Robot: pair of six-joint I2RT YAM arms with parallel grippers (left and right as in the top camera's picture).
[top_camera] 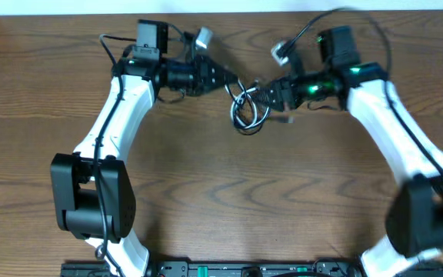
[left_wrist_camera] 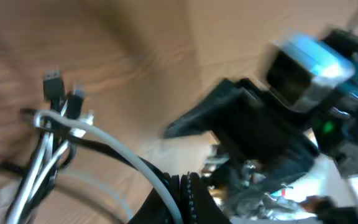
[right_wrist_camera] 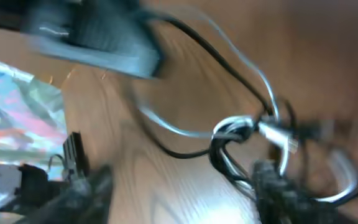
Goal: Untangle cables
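Observation:
The black and white cables point(top_camera: 244, 108) hang in a knotted bundle above the table between my two grippers. My left gripper point(top_camera: 235, 80) is shut on them. In the left wrist view the white cable point(left_wrist_camera: 117, 149) and the black cable point(left_wrist_camera: 42, 165) run from the knot into its closed jaws point(left_wrist_camera: 185, 196), and plug ends point(left_wrist_camera: 53, 84) stick up from the knot. My right gripper point(top_camera: 261, 94) is open. In the right wrist view its fingers point(right_wrist_camera: 86, 193) stand wide apart, with the knot point(right_wrist_camera: 235, 127) just ahead of the right-hand one and nothing held.
The wooden table point(top_camera: 221, 192) spreads toward the front. The left arm's base point(top_camera: 163, 268) and the right arm's base point(top_camera: 429, 215) stand at the front corners. The arms' own thick black wires point(top_camera: 360, 19) arc near the back edge.

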